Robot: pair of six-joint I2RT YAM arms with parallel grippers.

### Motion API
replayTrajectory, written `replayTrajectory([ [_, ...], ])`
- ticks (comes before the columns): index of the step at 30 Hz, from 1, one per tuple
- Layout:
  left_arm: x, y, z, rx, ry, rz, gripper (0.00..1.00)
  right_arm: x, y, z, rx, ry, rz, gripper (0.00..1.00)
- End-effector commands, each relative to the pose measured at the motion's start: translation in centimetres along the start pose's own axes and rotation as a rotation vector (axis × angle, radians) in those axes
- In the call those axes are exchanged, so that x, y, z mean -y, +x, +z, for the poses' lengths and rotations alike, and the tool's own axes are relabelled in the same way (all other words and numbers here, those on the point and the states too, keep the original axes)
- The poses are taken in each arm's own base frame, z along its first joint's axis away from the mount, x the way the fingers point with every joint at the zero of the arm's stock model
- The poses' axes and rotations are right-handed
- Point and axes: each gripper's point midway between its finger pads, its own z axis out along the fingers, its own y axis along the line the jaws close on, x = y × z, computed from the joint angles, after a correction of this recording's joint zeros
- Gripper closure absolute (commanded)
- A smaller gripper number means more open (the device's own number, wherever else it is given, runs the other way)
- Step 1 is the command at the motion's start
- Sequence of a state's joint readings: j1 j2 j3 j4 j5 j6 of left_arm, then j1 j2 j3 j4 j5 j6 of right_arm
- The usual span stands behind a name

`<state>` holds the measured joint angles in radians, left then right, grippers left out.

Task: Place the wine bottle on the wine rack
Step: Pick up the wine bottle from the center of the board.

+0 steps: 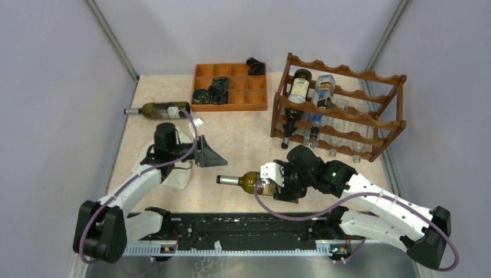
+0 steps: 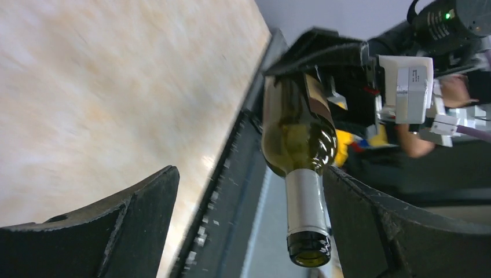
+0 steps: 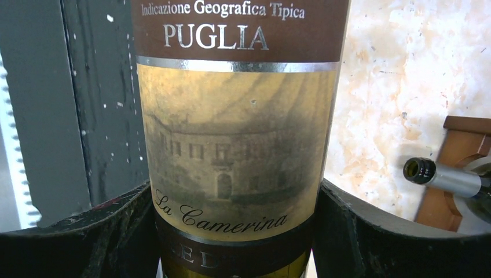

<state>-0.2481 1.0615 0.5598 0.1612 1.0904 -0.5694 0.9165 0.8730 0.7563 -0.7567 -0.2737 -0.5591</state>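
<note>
Wine bottle (image 1: 250,181), green glass, paper label, clamped in right pincer (image 3: 234,231), left pincer (image 2: 252,191) spread wide, empty

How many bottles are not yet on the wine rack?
2. A white-labelled bottle lies on the table left of the compartment tray; the right gripper holds the Puglia bottle. None looks hidden.

From above I get even, soft overhead light on the counter (image 1: 243,145), with only faint shadows and nothing blown out. My left wrist view is smeared, the counter's marbling blurred to streaks, while the wine bottle (image 2: 298,136) shows small glints on its glass. On the right wrist view the label (image 3: 231,162) is crisp and the pale counter beside it is bright, nearly washed out.
</note>
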Motion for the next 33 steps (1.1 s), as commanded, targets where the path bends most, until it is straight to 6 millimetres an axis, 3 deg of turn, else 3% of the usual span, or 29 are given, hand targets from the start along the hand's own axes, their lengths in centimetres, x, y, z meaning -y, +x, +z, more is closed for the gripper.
replayTrajectory([
  [1, 3.8, 2.6, 1.7, -0.135, 0.207, 0.002, 0.02, 1.0, -2.5, -2.2, 0.074, 0.037, -0.188, 1.00],
  [5, 4.4, 5.3, 4.7, -0.263, 0.246, -0.047, 0.05, 1.0, -1.5, -2.2, 0.044, 0.037, -0.252, 1.00],
  [9, 4.5, 6.5, 6.2, -0.326, 0.288, -0.090, 0.17, 1.3, -0.8, -2.2, 0.006, 0.049, -0.274, 1.00],
  [13, 5.0, 8.8, 7.4, -0.426, 0.331, -0.105, 0.18, 1.7, -1.2, -2.5, 0.017, 0.067, -0.295, 1.00],
  [17, 5.5, 10.7, 7.7, -0.505, 0.376, -0.111, 0.20, 1.9, -1.3, -2.6, 0.016, 0.076, -0.308, 1.00],
  [23, 6.2, 11.9, 7.6, -0.558, 0.408, -0.089, 0.20, 2.0, -0.9, -2.8, -0.002, 0.086, -0.318, 1.00],
  [33, 5.2, 14.0, 7.5, -0.656, 0.362, -0.101, 0.30, 2.3, -0.8, -3.1, -0.014, 0.100, -0.319, 1.00],
])
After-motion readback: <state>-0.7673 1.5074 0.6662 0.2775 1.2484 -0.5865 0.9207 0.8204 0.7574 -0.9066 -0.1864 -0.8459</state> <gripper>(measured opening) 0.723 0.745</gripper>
